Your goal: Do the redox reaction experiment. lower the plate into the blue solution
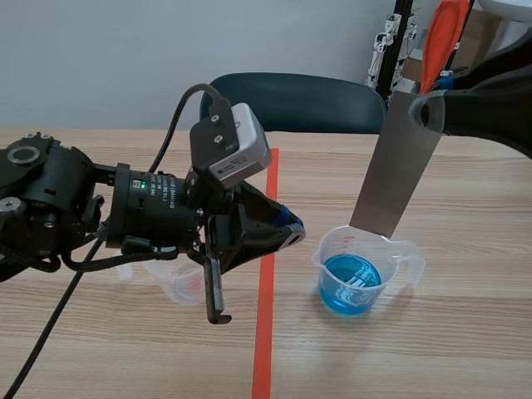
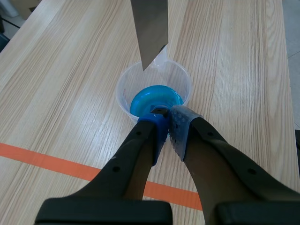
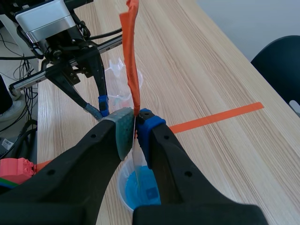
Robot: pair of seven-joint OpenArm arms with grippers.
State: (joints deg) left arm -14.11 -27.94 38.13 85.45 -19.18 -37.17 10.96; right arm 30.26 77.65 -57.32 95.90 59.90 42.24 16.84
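A clear beaker holding blue solution stands right of the tape line. Over it a grey metal plate with an orange tag hangs tilted, its lower edge at the beaker's rim and above the liquid. My right gripper is shut on the plate's top; in the right wrist view the plate runs edge-on between the pads of the gripper down toward the solution. My left gripper is shut on nothing, just short of the beaker, with the plate beyond it.
A second, empty clear beaker stands behind the left gripper, also seen as the empty beaker. A dark chair stands at the table's far edge. Red blocks and cables lie off the table's side.
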